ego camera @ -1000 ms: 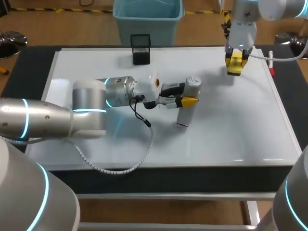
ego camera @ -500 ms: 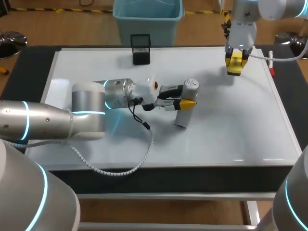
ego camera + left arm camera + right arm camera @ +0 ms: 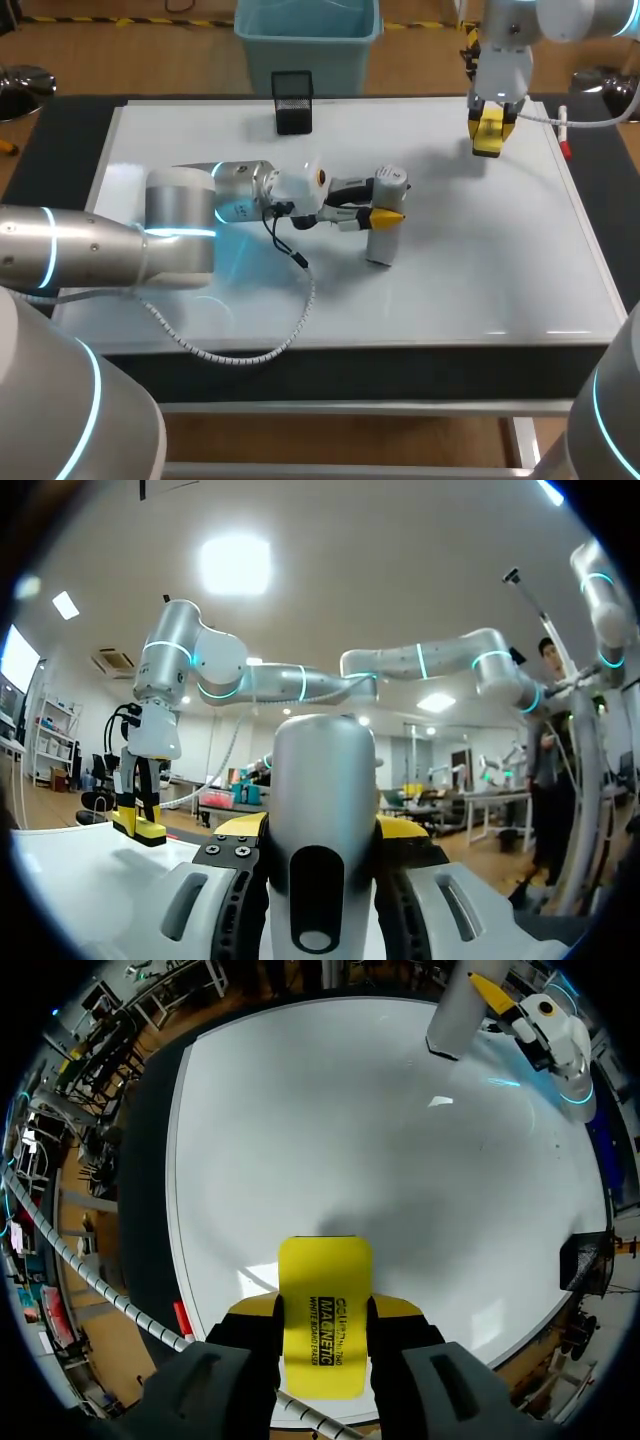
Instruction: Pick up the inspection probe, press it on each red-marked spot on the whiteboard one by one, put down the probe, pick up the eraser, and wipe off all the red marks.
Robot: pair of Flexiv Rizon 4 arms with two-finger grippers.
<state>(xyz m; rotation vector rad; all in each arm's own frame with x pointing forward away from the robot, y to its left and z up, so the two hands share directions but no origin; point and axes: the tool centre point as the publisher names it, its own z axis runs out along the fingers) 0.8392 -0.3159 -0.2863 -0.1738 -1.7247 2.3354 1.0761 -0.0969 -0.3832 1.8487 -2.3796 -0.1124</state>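
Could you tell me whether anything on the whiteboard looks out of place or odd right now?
No red marks show on the whiteboard, though the left gripper holds the probe upright near its middle and the right gripper holds the eraser.

The probe (image 3: 381, 240) is silver-grey, the eraser (image 3: 487, 132) yellow, the whiteboard (image 3: 480, 260) white.

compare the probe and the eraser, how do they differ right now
The probe is a grey cylinder; the eraser is a flat yellow block. The probe stands upright, lower end at the whiteboard near its middle; the eraser hangs above its far right corner. Both are clamped: probe in the left gripper, eraser in the right gripper.
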